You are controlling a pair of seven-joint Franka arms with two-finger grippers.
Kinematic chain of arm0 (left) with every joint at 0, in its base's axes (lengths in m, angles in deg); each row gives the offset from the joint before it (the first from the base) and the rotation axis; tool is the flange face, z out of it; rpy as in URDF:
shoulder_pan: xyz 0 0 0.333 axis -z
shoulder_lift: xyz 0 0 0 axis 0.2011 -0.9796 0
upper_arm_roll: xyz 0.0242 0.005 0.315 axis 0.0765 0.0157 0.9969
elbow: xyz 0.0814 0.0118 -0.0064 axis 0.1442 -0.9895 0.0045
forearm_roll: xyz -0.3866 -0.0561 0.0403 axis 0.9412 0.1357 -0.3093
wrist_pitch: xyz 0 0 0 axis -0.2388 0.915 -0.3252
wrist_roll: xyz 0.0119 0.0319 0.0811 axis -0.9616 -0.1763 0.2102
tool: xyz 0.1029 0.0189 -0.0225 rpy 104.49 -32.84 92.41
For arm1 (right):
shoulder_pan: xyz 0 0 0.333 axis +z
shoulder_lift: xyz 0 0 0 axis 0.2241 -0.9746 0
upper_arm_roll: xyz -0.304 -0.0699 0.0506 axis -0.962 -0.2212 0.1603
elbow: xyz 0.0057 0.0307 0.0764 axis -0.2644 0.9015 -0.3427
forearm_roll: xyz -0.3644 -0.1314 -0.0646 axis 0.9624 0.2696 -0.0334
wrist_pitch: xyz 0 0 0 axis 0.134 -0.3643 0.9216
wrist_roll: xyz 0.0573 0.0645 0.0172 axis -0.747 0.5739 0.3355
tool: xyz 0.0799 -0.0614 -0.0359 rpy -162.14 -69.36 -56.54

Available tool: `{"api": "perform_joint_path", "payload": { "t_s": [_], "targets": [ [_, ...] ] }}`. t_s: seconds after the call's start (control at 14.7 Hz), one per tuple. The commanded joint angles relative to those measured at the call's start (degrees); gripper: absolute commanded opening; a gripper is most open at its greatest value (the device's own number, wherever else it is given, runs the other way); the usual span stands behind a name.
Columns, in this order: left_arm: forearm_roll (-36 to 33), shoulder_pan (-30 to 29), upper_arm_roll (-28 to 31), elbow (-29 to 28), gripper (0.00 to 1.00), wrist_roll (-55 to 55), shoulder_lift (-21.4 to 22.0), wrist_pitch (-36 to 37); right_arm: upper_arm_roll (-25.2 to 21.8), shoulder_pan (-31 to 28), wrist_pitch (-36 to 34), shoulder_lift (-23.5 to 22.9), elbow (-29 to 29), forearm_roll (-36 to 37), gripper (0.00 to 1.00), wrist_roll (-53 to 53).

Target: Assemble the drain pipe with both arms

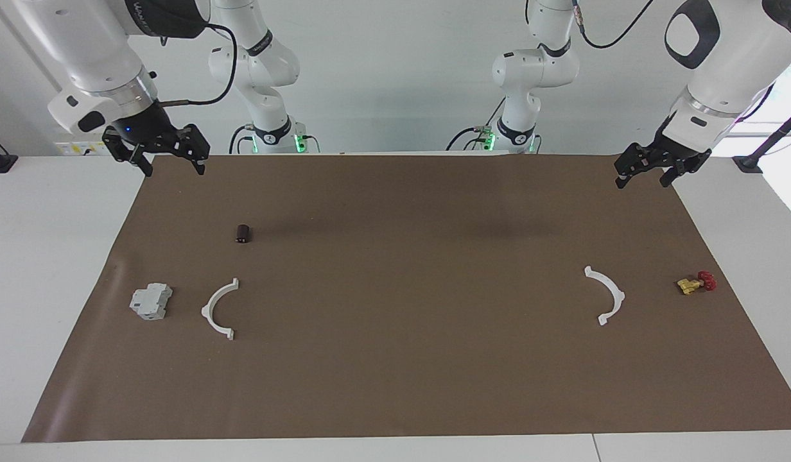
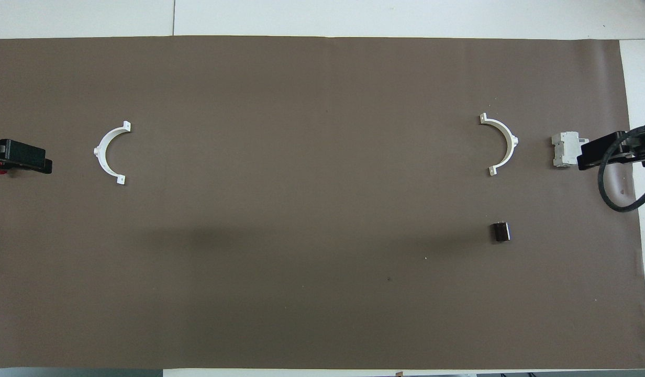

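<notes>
The drain pipe lies as two separate white half-ring arcs on the brown mat. One arc point(image 1: 208, 310) point(image 2: 512, 142) is toward the right arm's end. The other arc point(image 1: 619, 295) point(image 2: 99, 152) is toward the left arm's end. They are far apart, with their open sides facing each other. My right gripper point(image 1: 173, 168) point(image 2: 589, 156) is open and empty, raised over the mat's edge at its own end. My left gripper point(image 1: 643, 181) point(image 2: 34, 159) is open and empty, raised over the mat's edge at its end.
A grey boxy block point(image 1: 151, 301) point(image 2: 563, 149) lies beside the arc at the right arm's end. A small dark cylinder point(image 1: 243, 233) point(image 2: 501, 231) lies nearer the robots than that arc. A yellow-and-red valve point(image 1: 696, 282) lies beside the other arc.
</notes>
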Motion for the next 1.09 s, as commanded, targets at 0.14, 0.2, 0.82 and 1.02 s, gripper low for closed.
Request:
{"api": "perform_joint_path", "payload": {
  "t_s": [0.14,0.2,0.82,1.02],
  "targets": [
    [-0.4,0.0,0.0,0.0,1.0,-0.6,0.6,0.2,0.5,-0.3,0.4,0.6,0.5,-0.1,1.0,-0.8],
    [-0.4,0.0,0.0,0.0,1.0,-0.5,0.6,0.2,0.5,-0.3,0.4,0.6,0.5,-0.1,1.0,-0.8],
    [-0.4,0.2,0.0,-6.0,1.0,-0.2,1.8,-10.0,0.6,-0.9,9.1,0.1,4.7,-0.4,1.0,3.5],
    [-0.5,-0.2,0.0,-9.7,1.0,-0.6,0.9,-16.3,0.5,-2.8,13.2,-6.0,3.5,-0.6,1.0,7.9]
  ]
}}
